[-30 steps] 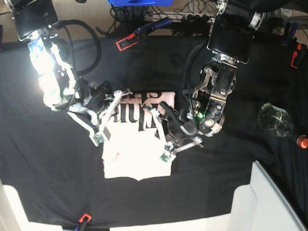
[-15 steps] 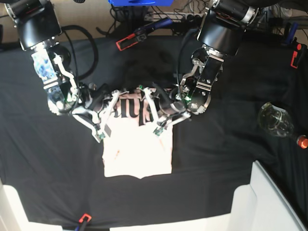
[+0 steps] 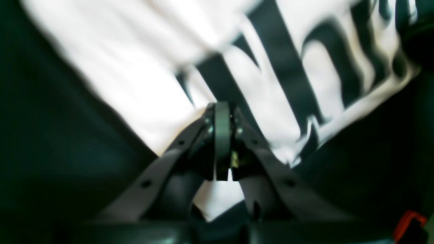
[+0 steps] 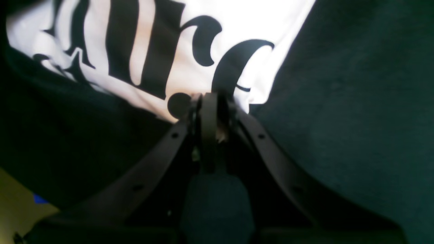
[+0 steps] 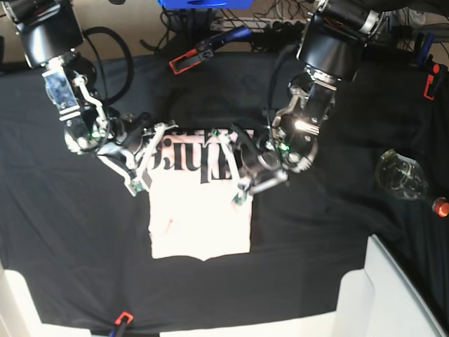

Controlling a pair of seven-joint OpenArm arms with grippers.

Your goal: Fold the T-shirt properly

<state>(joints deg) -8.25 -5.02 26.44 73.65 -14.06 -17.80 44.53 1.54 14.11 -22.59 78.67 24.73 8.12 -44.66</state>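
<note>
T-shirt (image 5: 200,217) lies mid-table on the black table cloth (image 5: 337,253), already reduced to a narrow pale rectangle; far edge with black lettering (image 4: 152,51) is turned up. At the left of the base view, right gripper (image 5: 149,151) is clamped on the lettered edge's corner, jaws pinched together on fabric in its wrist view. To the right, left gripper (image 5: 238,168) is likewise pinched closed on the opposite corner of that edge. Judgement: cloth is light, limp, not slippery; it will sag between the grips, so hold at the two corners and keep tension even. Glass bulb (image 5: 401,175) sits well apart, far right.
</note>
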